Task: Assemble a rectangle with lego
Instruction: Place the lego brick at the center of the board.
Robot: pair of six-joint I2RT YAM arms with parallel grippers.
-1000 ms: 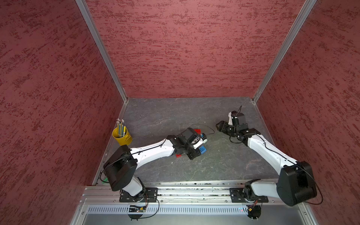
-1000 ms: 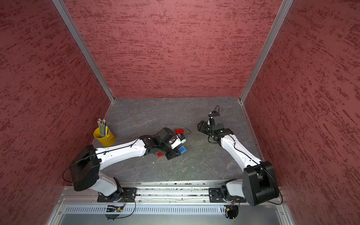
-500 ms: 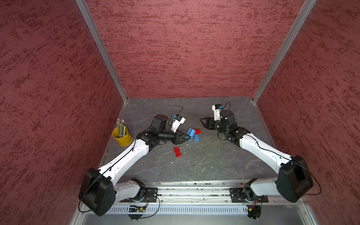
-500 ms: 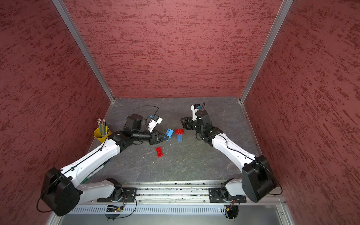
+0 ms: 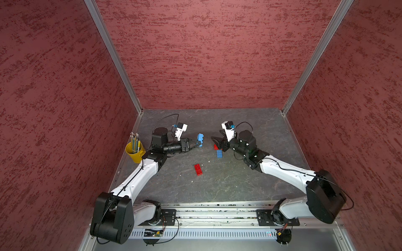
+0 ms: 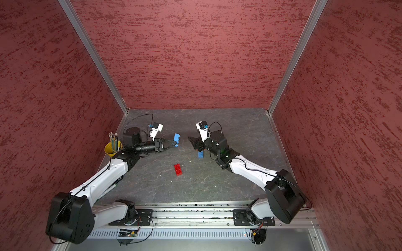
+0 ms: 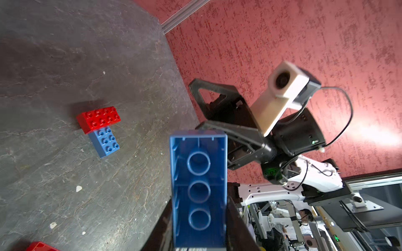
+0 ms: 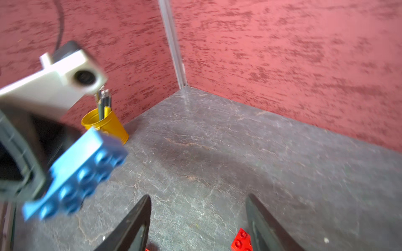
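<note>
Mid-air — left gripper grips blue brick, seemingly clear.

Top views look steeply down — wrist views close, facing each other.

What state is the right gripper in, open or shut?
Open: in the right wrist view the right gripper's fingers stand wide apart, with table showing between them.

The left arm and right arm were clad in white shells, joined by rounded black joint housings. White camera mounts were fed by looped black cables; tapered black fingers were fitted.
</note>
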